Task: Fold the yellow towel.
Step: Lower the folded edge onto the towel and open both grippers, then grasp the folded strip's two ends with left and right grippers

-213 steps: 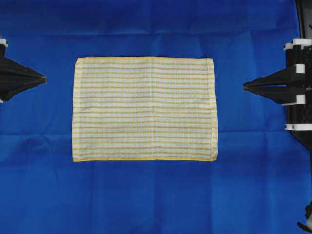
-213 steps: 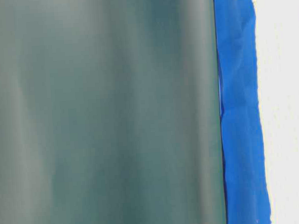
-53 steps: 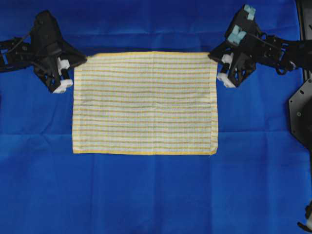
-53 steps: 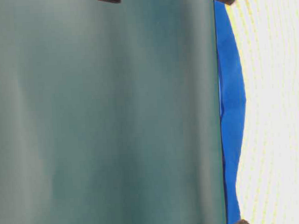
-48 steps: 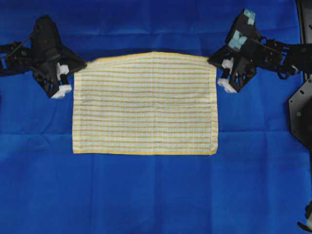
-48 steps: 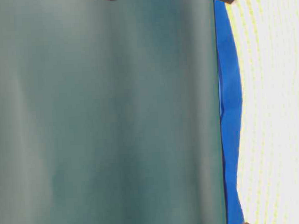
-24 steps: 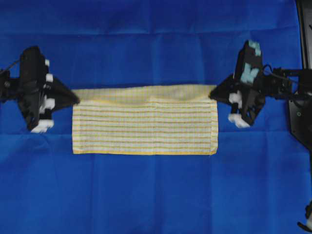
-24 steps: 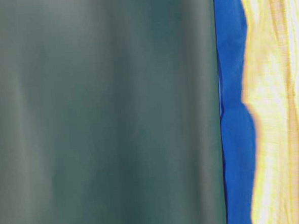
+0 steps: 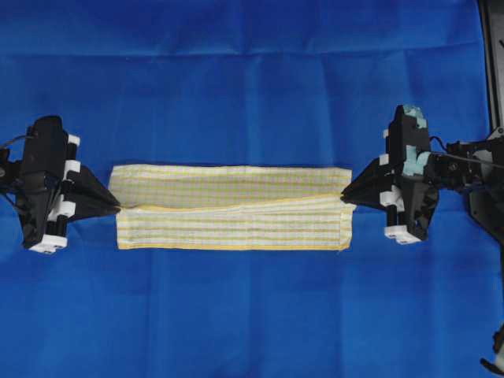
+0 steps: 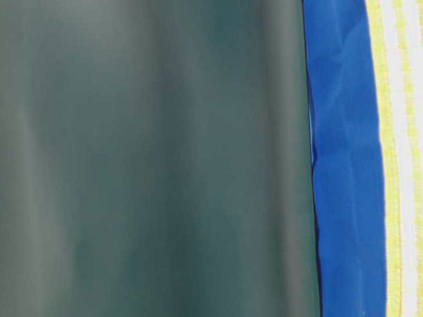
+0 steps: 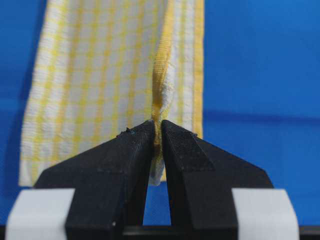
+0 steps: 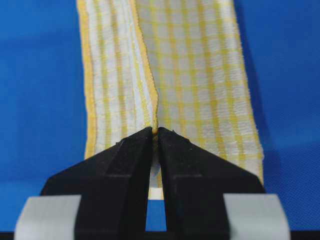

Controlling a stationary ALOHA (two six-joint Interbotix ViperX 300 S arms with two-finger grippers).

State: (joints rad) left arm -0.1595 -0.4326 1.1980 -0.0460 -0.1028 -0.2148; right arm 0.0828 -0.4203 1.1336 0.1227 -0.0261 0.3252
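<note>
Dragged forward, yellow towel (image 9: 231, 206) lies half-folded, long axis left-right, both jaws pinching corners.

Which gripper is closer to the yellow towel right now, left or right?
Neither: both touch it. The left gripper pinches the hem at the yellow towel's left end; the right gripper pinches the hem at its right end.

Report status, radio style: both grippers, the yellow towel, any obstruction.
Left gripper and right gripper each shut on a towel corner. Yellow towel part-folded, carried hem short of the near hem. Blue cloth underneath, nothing in the way.
</note>
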